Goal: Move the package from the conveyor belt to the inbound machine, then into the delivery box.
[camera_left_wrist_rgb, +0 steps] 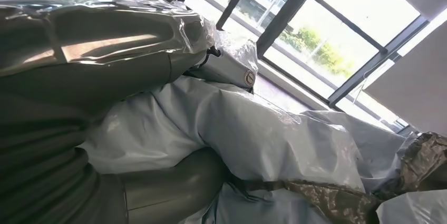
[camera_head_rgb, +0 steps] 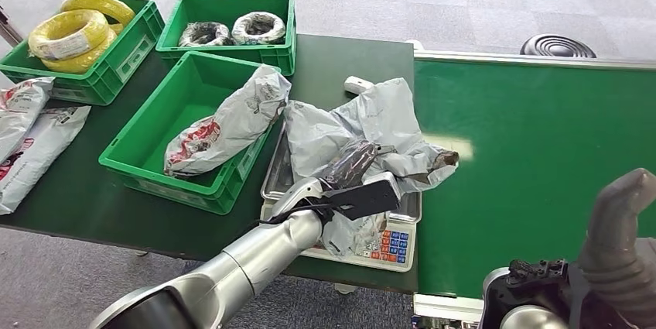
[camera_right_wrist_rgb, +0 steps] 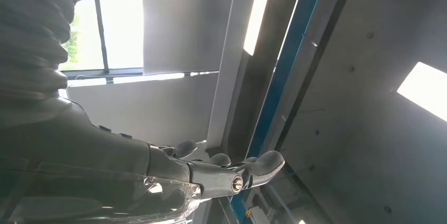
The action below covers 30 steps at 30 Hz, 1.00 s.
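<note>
**K:** On the scale tray beside the belt sits the grey package, crumpled, one end hanging over onto the conveyor belt. So it's at the inbound machine already, by my read.

**M:** Left hand state?

**K:** Buried in the package. Left wrist view has the thumb under the grey film and the fingers over the top fold. Looks like a clasp on the bag, film bunched between them.

**M:** Right hand?

**K:** Right hand is up at the near edge of the belt, fingers spread, nothing in them. Idle.

**M:** Next hop is the delivery box?

**K:** Presumably. Green crate just beside the tray, with one printed bag lying in it already, leaning on the rim nearest the tray.

**M:** Tips?

**K:** Bag is slack, so the grip should take a good fold, not only skin film. Lift high enough that the trailing end clears the tray lip and the crate wall. Drop toward the free far side of the crate, away from the printed bag. Risk: film slips and the bag drapes over the rim.
</note>
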### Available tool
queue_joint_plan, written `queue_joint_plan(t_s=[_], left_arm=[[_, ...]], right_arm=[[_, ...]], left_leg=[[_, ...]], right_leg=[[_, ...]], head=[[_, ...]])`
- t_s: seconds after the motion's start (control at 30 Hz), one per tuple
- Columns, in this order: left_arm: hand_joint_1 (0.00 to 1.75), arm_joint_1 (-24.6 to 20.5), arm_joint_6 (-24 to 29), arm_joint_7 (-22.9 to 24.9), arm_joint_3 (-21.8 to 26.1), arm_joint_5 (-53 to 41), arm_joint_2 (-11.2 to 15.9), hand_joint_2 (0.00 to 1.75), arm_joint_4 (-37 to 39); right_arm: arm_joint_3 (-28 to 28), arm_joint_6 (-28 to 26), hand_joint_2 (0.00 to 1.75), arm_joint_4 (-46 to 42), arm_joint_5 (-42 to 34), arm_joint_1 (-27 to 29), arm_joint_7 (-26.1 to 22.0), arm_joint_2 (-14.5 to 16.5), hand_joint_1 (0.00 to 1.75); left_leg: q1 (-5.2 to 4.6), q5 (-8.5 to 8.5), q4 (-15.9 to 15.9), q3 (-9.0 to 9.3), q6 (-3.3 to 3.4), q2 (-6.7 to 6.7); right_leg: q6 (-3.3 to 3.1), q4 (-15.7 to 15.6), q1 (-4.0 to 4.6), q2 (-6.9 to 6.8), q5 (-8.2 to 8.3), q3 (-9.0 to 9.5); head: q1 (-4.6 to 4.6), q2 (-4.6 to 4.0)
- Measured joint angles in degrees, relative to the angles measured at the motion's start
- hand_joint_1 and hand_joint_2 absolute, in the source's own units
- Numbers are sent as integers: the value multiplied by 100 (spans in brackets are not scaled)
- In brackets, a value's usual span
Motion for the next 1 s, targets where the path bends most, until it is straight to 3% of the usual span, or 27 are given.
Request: queue_joint_plan(t_s=[0.17, 0.33, 0.5, 0.7, 0.83, 1.0], left_arm=[[173, 77, -41, -244, 458, 334, 137, 175, -725], [169, 16, -160, 386, 1502, 369, 483, 175, -2633], [162, -181, 279, 683, 2424, 279, 634, 175, -3546], [164, -735, 760, 799, 3313, 209, 845, 175, -3202], [163, -1247, 1085, 808, 3766, 97, 1008, 175, -2428], [164, -1729, 1876, 1106, 4021, -627, 1253, 175, -1275]], right_arm=[[-27, 0, 175, 34, -42, -1, 0, 0, 0], [-86, 0, 175, 54, -109, 1, 0, -2, 0], [-151, 0, 175, 69, -156, 56, 0, -2, 0], [-179, 0, 175, 110, -238, 129, 0, 4, 0], [-203, 0, 175, 219, -297, 129, 0, 15, 0], [-233, 0, 175, 342, -309, 129, 0, 17, 0]], left_leg=[[0, 0, 0, -6, 0, 4], [4, 2, 0, -6, -2, 6], [4, 2, -1, -6, -2, 5], [3, 3, 0, -5, -2, 5], [3, 6, 0, -4, -2, 6], [4, 6, 0, -4, -3, 6]], right_leg=[[0, 1, 0, 1, 0, -7], [-1, 4, 6, 3, 1, -11], [-1, 5, 7, 3, 0, -10], [-2, 5, 6, 3, 1, -9], [-4, 5, 7, 3, 3, -9], [-4, 7, 7, 3, 2, -10]], head=[[0, 0], [0, 0], [1, 0], [1, 0], [1, 0], [0, 0]])
